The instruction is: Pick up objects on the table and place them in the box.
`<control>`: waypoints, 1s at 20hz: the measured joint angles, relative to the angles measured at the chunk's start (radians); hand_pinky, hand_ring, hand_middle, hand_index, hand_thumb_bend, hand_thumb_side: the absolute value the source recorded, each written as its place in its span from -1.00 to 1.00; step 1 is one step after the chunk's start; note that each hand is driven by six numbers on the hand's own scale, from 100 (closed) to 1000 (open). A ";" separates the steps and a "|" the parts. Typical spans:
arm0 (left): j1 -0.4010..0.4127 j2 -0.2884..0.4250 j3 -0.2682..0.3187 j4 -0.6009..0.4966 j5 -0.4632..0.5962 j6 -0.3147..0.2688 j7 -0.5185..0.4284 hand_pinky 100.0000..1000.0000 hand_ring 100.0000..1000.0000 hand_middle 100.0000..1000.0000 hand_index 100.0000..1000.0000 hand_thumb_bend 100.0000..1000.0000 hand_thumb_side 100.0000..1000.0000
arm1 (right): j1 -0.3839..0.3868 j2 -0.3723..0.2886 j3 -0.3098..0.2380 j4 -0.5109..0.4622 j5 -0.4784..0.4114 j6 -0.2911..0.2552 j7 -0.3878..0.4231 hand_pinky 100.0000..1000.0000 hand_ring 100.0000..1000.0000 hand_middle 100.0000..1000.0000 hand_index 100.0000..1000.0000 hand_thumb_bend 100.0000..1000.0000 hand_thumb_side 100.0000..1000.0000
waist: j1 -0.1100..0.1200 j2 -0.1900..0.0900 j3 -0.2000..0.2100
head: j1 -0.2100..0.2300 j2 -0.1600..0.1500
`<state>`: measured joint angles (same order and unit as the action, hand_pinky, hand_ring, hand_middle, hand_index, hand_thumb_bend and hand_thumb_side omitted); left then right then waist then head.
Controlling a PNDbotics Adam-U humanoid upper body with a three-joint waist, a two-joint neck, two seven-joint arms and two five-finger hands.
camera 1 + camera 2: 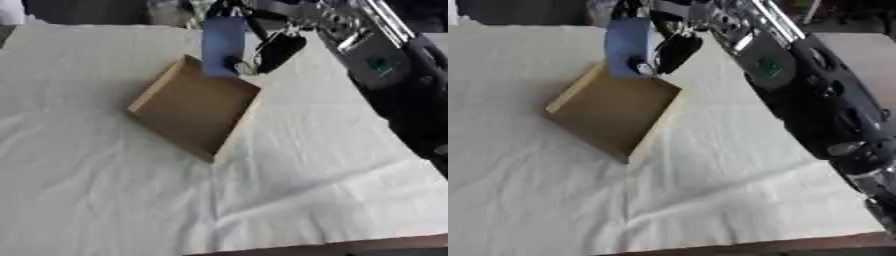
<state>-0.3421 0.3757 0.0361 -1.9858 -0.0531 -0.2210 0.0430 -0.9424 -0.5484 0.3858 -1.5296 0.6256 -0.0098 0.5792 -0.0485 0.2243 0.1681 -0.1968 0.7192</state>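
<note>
The right hand (278,50) reaches in from the far right and has its fingers curled round a flat blue object (222,46), which it holds upright above the far corner of the cardboard box (194,106). The box lies askew on the white cloth covering the table (105,200), one corner pointing far and another pointing near, and it looks empty. The blue object's lower edge hangs right at the far rim, so it is hard to say whether it is over the inside or just outside it. That is the main risk: released here, the object could catch on the rim and tip out onto the cloth behind the box, or land half in, leaning on the wall. Because it hangs on edge, it may also topple in an unplanned direction once let go. The box is light-looking and sits on wrinkled cloth, so a nudge from the hand or forearm (798,75) while lowering could slide or turn it away from under the object. The left hand shows in neither view.
</note>
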 measured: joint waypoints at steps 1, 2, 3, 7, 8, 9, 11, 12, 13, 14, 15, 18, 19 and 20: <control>0.000 -0.001 -0.001 0.000 0.000 0.000 0.000 0.11 0.30 -0.01 0.31 -0.41 0.22 | 0.000 0.010 0.003 0.019 0.009 -0.006 -0.007 0.05 -0.52 -0.26 0.22 -0.99 -0.50 | 0.000 0.001 0.001 | -0.001 0.000; -0.001 -0.003 -0.002 0.000 0.001 0.000 -0.001 0.11 0.30 -0.01 0.31 -0.41 0.22 | 0.000 0.020 0.004 0.036 0.016 -0.013 -0.014 0.04 -0.52 -0.27 0.21 -0.99 -0.49 | 0.000 0.003 0.003 | -0.002 0.000; -0.001 -0.006 -0.003 0.000 0.001 0.000 -0.002 0.11 0.30 -0.01 0.31 -0.41 0.22 | -0.001 0.030 0.007 0.051 0.020 -0.019 -0.021 0.04 -0.52 -0.27 0.21 -1.00 -0.49 | 0.000 0.004 0.004 | -0.003 0.000; -0.003 -0.009 -0.003 0.000 0.004 0.001 -0.006 0.11 0.30 -0.01 0.31 -0.42 0.22 | -0.006 0.064 0.021 0.100 0.033 -0.040 -0.041 0.04 -0.52 -0.27 0.20 -1.00 -0.47 | 0.001 0.006 0.008 | -0.006 0.000; -0.004 -0.010 -0.003 0.000 0.004 0.002 -0.007 0.11 0.30 -0.01 0.30 -0.42 0.23 | -0.006 0.073 0.024 0.111 0.036 -0.045 -0.045 0.04 -0.52 -0.27 0.19 -1.00 -0.47 | 0.001 0.007 0.010 | -0.007 0.000; -0.005 -0.013 -0.003 0.000 0.004 0.002 -0.007 0.11 0.30 -0.01 0.30 -0.42 0.23 | -0.006 0.082 0.027 0.121 0.041 -0.049 -0.050 0.04 -0.53 -0.27 0.19 -1.00 -0.47 | 0.002 0.009 0.011 | -0.008 0.000; -0.006 -0.017 -0.004 0.000 0.005 0.002 -0.008 0.11 0.30 -0.01 0.30 -0.42 0.23 | -0.004 0.099 0.029 0.143 0.050 -0.057 -0.061 0.03 -0.53 -0.28 0.18 -1.00 -0.45 | 0.004 0.011 0.012 | -0.010 0.000; -0.007 -0.017 -0.004 0.000 0.006 0.002 -0.008 0.11 0.30 -0.01 0.30 -0.42 0.23 | -0.002 0.108 0.029 0.154 0.056 -0.060 -0.069 0.02 -0.54 -0.28 0.17 -1.00 -0.44 | 0.004 0.011 0.012 | -0.013 0.000; -0.009 -0.018 -0.004 0.000 0.007 0.002 -0.008 0.11 0.30 -0.01 0.30 -0.42 0.23 | -0.001 0.116 0.031 0.163 0.062 -0.063 -0.075 0.02 -0.54 -0.28 0.17 -1.00 -0.44 | 0.004 0.011 0.013 | -0.015 0.000; -0.010 -0.018 -0.004 0.000 0.007 0.003 -0.009 0.11 0.30 -0.01 0.30 -0.42 0.23 | 0.001 0.124 0.033 0.172 0.068 -0.065 -0.082 0.02 -0.53 -0.28 0.17 -1.00 -0.44 | 0.004 0.013 0.015 | -0.018 0.000; -0.010 -0.018 -0.004 0.000 0.007 0.003 -0.010 0.10 0.30 -0.01 0.30 -0.42 0.23 | 0.001 0.132 0.034 0.180 0.074 -0.068 -0.087 0.03 -0.53 -0.28 0.17 -1.00 -0.43 | 0.005 0.014 0.016 | -0.020 0.000; -0.011 -0.026 -0.004 0.000 0.008 0.003 -0.012 0.10 0.30 -0.01 0.30 -0.42 0.23 | 0.003 0.146 0.037 0.202 0.092 -0.075 -0.101 0.02 -0.53 -0.28 0.16 -1.00 -0.40 | 0.005 0.017 0.017 | -0.025 0.000; -0.011 -0.026 -0.005 0.000 0.008 0.003 -0.013 0.10 0.30 -0.01 0.30 -0.42 0.23 | 0.006 0.150 0.038 0.209 0.097 -0.076 -0.105 0.02 -0.53 -0.28 0.16 -1.00 -0.40 | 0.005 0.017 0.017 | -0.026 0.000; -0.011 -0.026 -0.006 0.000 0.008 0.004 -0.013 0.10 0.30 -0.01 0.30 -0.42 0.23 | 0.008 0.154 0.039 0.216 0.102 -0.077 -0.110 0.02 -0.54 -0.28 0.16 -1.00 -0.39 | 0.005 0.018 0.017 | -0.027 0.000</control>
<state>-0.3531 0.3500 0.0299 -1.9858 -0.0446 -0.2174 0.0299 -0.9349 -0.3940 0.4251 -1.3136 0.7279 -0.0868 0.4697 -0.0437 0.2419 0.1850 -0.2236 0.7188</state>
